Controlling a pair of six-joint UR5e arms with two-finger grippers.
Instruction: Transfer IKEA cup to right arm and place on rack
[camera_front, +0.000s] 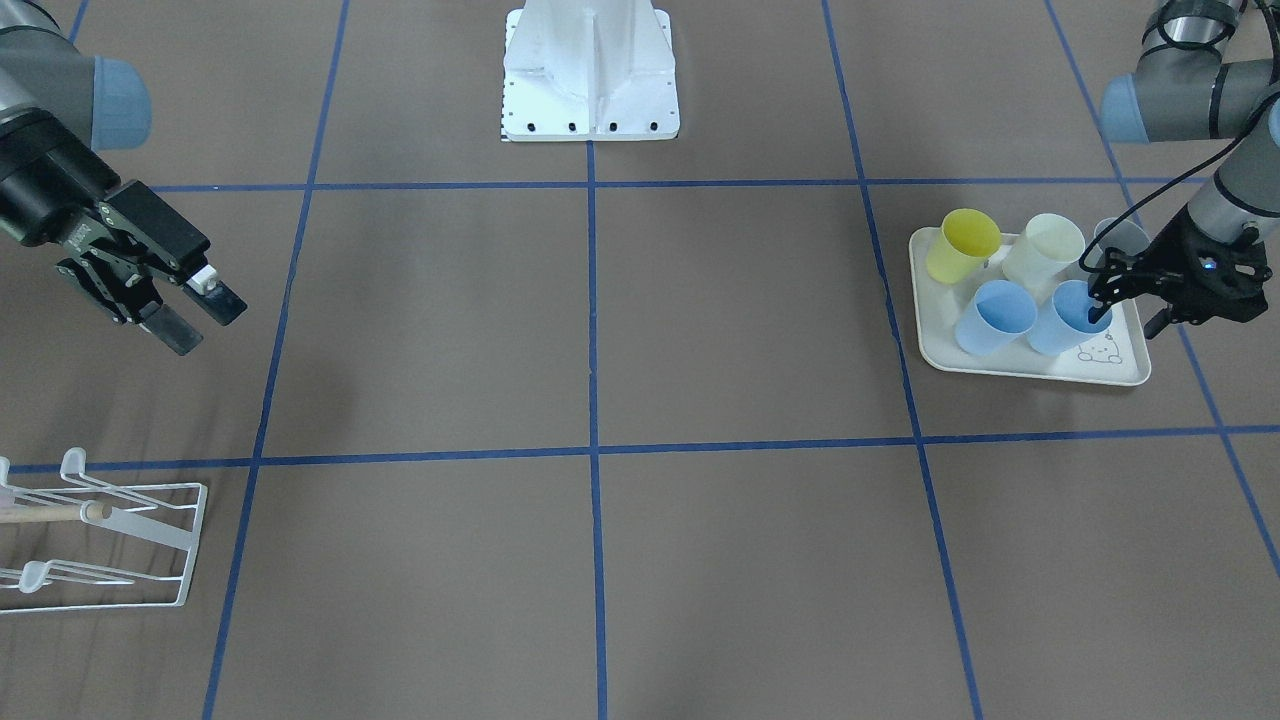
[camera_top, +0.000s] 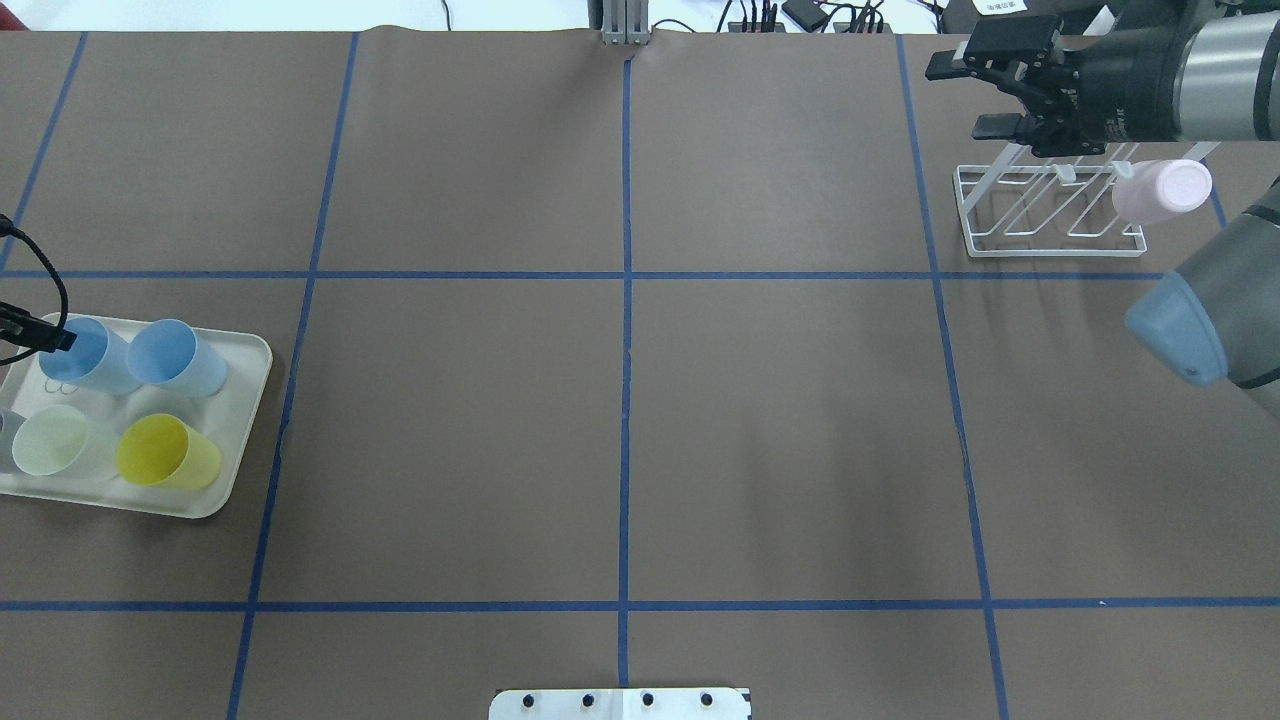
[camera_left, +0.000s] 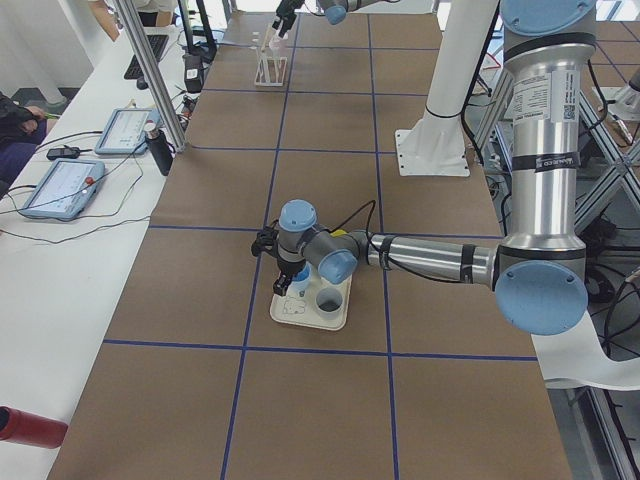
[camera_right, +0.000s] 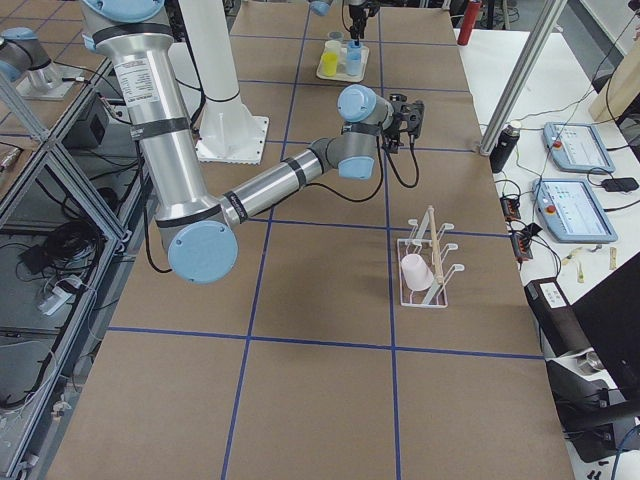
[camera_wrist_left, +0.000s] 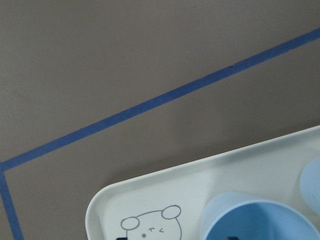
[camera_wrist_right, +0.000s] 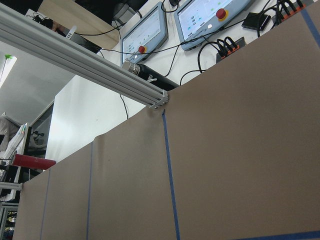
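Across every view, the brown paper-covered table is lying flat under a grid of blue tape. At the left edge of the front-facing view, the right arm is hanging above the table, and its right gripper is standing spread and empty. Toward that frame's right, a cream tray with a printed animal is carrying several upright tumblers. At lower left the white wire rack is sitting, and in the overhead view a pink cup is hanging on it.

The blue IKEA cup is standing at the tray's near right corner, with the left gripper reaching at its rim. Whether its fingers are pinching the wall, I cannot tell. The cup is looking like thin, smooth, tapered plastic: light, slightly springy, probably slippery. I am judging a pinch across the rim wall the best hold, since it is leaving the body free for the right gripper.
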